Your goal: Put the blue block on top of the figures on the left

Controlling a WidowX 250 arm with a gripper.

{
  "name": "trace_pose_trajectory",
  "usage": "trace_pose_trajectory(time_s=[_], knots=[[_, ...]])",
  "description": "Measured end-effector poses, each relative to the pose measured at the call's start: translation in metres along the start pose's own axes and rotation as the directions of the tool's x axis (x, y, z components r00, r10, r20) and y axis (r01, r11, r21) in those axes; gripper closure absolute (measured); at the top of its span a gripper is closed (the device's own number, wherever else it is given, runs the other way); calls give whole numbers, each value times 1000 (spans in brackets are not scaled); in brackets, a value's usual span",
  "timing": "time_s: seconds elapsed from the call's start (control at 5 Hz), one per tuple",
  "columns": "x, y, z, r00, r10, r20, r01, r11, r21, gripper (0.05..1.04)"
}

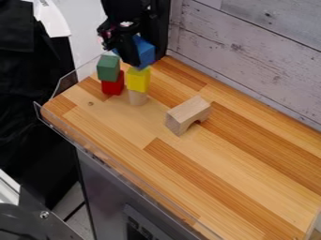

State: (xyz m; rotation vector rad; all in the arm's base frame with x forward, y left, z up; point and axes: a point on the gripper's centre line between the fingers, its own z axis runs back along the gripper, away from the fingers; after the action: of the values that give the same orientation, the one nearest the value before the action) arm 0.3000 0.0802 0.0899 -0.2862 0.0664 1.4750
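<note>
The gripper (130, 53) has the blue block (146, 51) pinched tight, right by the top of the yellow block (138, 80), likely so it can sit there. The pale wood piece (138, 97) is under the yellow one, holding it up.

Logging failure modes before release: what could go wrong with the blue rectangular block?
The yellow cube stands on a pale wooden cylinder; setting the blue rectangular block down off-centre could topple both. The black hand is close to the green cube, stacked on the red cube, so opening might knock that pair.
</note>
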Motion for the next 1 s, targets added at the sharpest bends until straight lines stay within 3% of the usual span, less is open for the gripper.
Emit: trace_pose_trajectory(time_s=[0.4,1.0], knots=[[7,0,-9,995,98,-8,-98,995,4,514],[24,4,-5,984,176,-25,-177,983,-45,514]])
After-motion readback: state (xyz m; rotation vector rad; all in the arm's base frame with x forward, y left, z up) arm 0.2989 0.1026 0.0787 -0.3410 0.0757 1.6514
